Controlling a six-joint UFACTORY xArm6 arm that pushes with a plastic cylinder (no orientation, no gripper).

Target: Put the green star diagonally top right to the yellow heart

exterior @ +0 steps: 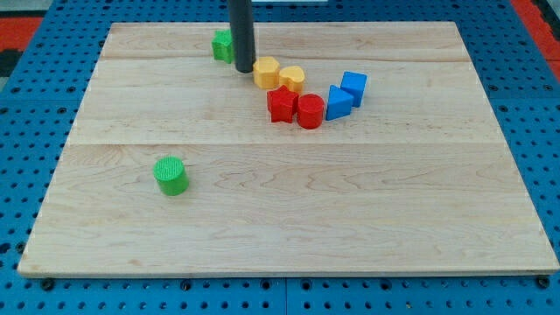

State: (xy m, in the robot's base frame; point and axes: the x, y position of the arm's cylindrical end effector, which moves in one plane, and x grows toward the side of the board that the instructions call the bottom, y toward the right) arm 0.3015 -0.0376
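The green star (222, 45) lies near the view's top, left of centre, partly hidden behind my rod. My tip (244, 69) rests on the board just to the right of the green star and just left of a yellow hexagon block (266, 72). The yellow heart (292, 78) lies to the right of the hexagon, touching it. The green star is to the upper left of the yellow heart.
A red star (281, 104) and a red cylinder (310, 112) sit below the yellow blocks. A blue triangle-like block (338, 103) and a blue cube (353, 86) lie to their right. A green cylinder (171, 175) stands at lower left on the wooden board (289, 219).
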